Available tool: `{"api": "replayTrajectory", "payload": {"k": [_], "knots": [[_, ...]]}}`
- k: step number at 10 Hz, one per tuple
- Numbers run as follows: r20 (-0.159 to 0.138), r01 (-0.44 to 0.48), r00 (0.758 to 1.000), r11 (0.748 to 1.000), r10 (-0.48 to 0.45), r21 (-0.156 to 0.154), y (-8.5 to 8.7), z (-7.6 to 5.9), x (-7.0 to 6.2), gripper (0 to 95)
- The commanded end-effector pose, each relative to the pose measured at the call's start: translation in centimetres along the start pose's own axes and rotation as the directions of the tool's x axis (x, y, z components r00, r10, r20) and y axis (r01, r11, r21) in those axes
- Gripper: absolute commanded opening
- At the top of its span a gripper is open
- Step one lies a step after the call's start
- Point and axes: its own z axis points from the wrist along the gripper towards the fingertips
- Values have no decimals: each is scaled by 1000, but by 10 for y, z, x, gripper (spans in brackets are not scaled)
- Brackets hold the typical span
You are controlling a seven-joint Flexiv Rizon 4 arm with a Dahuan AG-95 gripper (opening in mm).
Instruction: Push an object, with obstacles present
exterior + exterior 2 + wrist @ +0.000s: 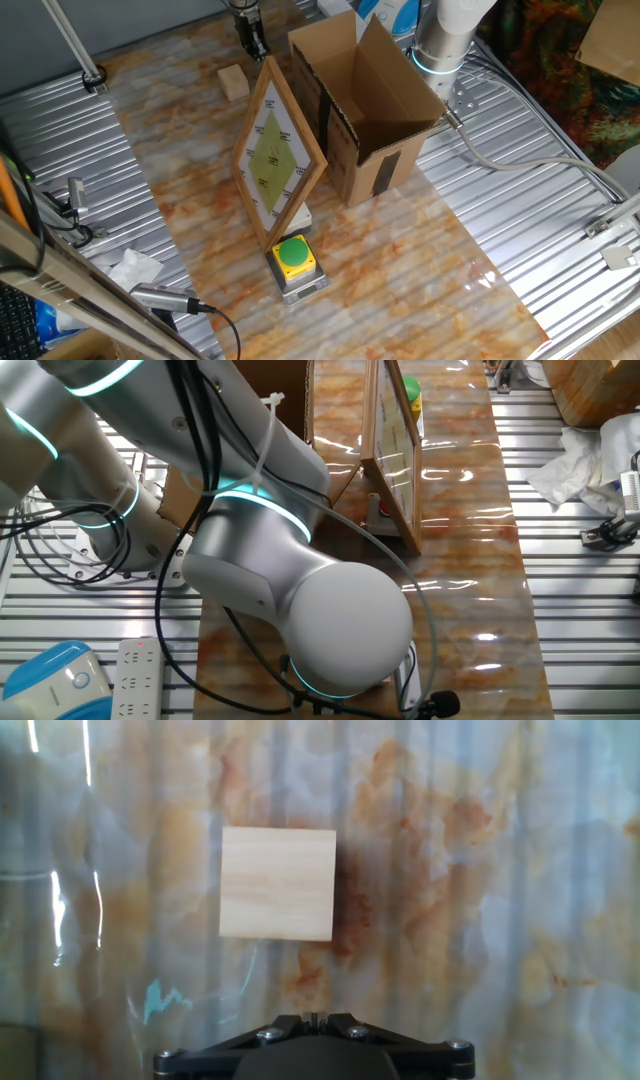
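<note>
— Wooden cube (233,82): where is it?
— On the marbled counter (400,270), far left, beside the framed board (277,155).
— And the hand (251,40)?
— Just beyond the cube, fingers pressed together, grasping nothing.

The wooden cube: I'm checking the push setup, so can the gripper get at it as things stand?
Probably yes: the gripper hangs near the wooden cube, with only bare table between them.

No legible text, label or number on anything in view.
</note>
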Motion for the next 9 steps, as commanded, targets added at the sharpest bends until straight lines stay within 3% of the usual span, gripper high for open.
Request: {"api": "replayTrajectory", "payload": {"k": [1,9], "knots": [[2,-3,1000,1000,3,3,1,0,-3,0],[21,-3,1000,1000,3,7,5,1,-25,0]]}}
